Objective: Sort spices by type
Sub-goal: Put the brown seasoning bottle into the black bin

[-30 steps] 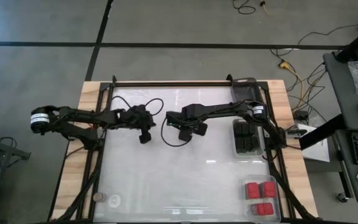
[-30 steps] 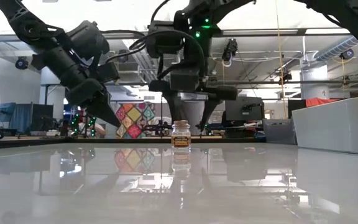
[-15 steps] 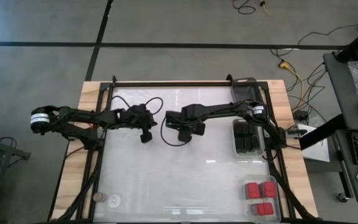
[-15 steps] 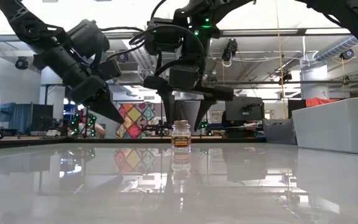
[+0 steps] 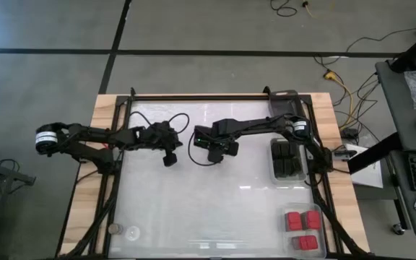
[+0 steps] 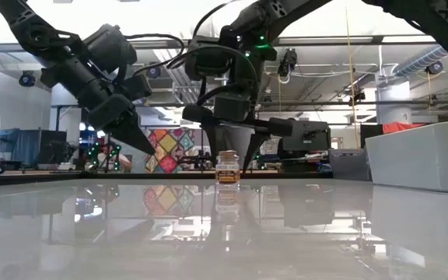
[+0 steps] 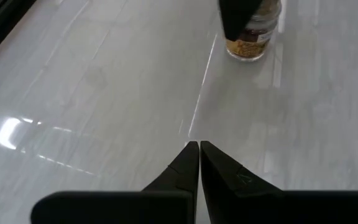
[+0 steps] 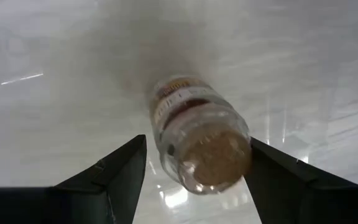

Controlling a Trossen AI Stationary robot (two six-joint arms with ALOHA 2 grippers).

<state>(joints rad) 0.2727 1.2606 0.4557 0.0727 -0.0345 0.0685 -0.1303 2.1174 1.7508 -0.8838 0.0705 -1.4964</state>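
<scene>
Jar position: small clear glass spice jar with brownish cork top (image 8: pixel 197 140) stands upright on the glossy white table (image 5: pixel 215 202), between my right gripper (image 8: pixel 197 171) fingers, which stand wide apart, untouching. My left gripper (image 7: pixel 199 163) hovers nearby, fingers pressed together.

table (image 5: pixel 193 202) mid bare, trays (image 5: pixel 302 230) right edge

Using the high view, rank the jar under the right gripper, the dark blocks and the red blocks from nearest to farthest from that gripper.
1. Jar: directly beneath the right gripper, mid-table.
2. Dark blocks: tray toward the table's right edge.
3. Red blocks: tray in the near right corner, farthest.
</scene>
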